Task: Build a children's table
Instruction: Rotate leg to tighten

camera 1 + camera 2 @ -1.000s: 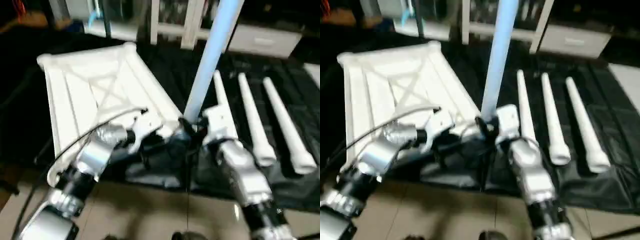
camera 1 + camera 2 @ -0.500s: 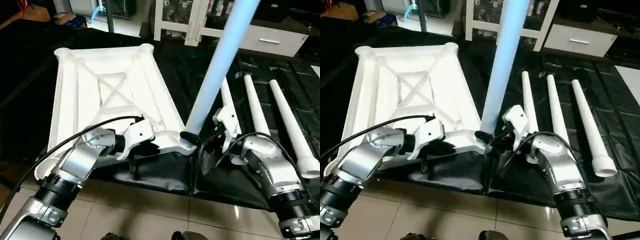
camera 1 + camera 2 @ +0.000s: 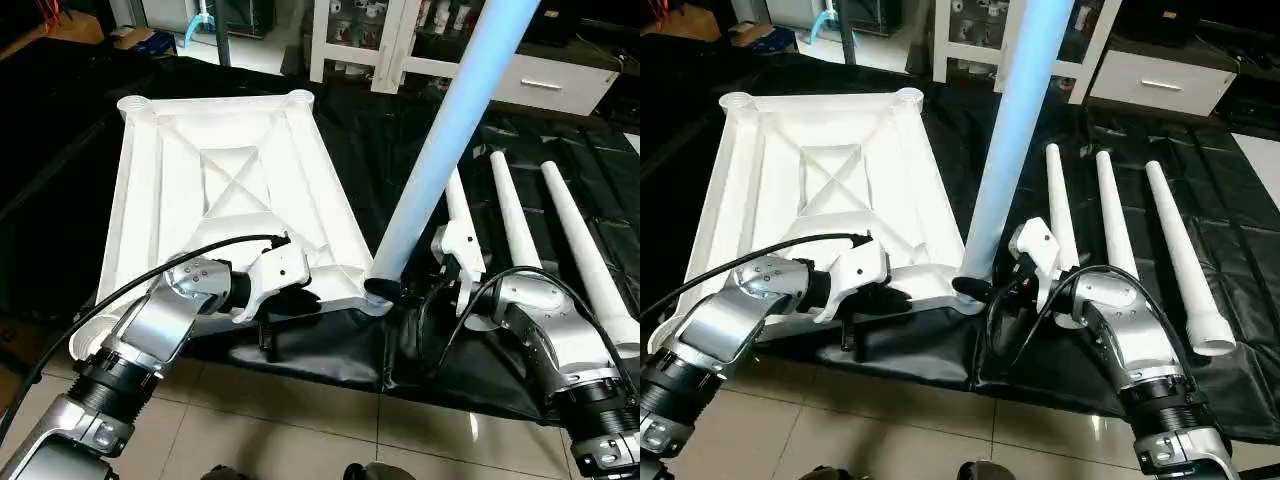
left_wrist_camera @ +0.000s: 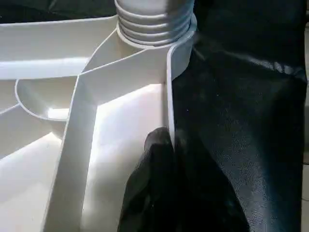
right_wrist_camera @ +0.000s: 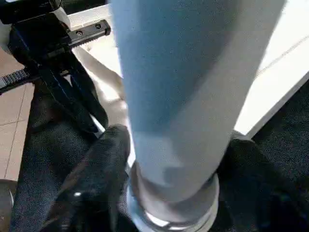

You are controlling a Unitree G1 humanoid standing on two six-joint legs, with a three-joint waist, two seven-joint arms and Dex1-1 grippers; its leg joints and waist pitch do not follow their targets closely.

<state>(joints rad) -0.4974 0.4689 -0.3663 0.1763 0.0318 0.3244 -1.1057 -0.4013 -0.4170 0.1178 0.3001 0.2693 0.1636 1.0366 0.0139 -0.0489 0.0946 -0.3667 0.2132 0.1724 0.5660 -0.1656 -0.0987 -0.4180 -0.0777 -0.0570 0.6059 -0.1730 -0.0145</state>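
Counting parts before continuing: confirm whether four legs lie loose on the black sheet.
No; only three loose legs lie there, and the fourth leg stands in the tabletop's corner socket.

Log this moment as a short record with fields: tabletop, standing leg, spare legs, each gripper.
tabletop: white tabletop lies ribs up on the black sheet
standing leg: upright leg threaded into the near corner socket
spare legs: three loose legs lie side by side
left gripper: jaws pinch the tabletop's rim
right gripper: jaws clasp the upright leg's base
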